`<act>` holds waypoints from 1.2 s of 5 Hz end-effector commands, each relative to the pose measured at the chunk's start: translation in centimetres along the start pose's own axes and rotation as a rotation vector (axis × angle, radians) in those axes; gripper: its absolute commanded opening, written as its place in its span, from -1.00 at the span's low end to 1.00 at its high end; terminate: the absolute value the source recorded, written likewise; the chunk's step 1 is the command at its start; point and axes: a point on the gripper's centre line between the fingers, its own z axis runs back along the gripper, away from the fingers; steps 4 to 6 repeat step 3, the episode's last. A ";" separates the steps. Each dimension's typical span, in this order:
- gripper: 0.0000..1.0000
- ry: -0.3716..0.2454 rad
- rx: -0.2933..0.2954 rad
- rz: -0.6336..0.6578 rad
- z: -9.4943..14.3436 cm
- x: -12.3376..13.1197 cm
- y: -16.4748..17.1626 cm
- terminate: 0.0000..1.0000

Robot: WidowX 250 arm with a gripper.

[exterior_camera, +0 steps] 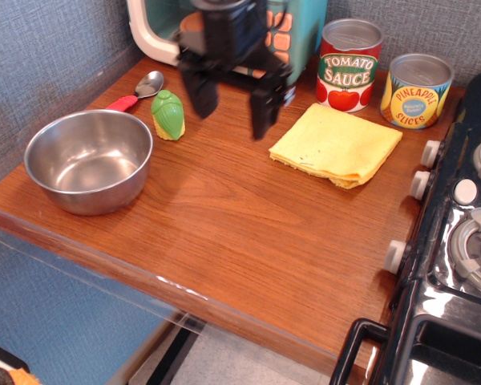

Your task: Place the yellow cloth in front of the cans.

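Observation:
The yellow cloth (337,145) lies flat and folded on the wooden counter, just in front of the two cans. The red "Tomato Sauce" can (349,66) and the yellow-and-blue "Pineapple Slices" can (416,90) stand upright behind it at the back right. My gripper (232,112) is open and empty, its two black fingers spread wide. It hangs above the counter to the left of the cloth, between the cloth and a green toy vegetable, clear of both.
A steel bowl (88,159) sits at the front left. A green toy vegetable (168,115) and a red-handled spoon (136,91) lie behind it. A toy microwave (164,32) stands at the back. A toy stove (465,241) borders the right edge.

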 end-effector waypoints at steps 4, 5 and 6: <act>1.00 0.045 0.082 -0.116 1.3 -3.7 2.3 1.00; 1.00 0.045 0.082 -0.116 1.3 -3.7 2.3 1.00; 1.00 0.045 0.082 -0.116 1.3 -3.7 2.3 1.00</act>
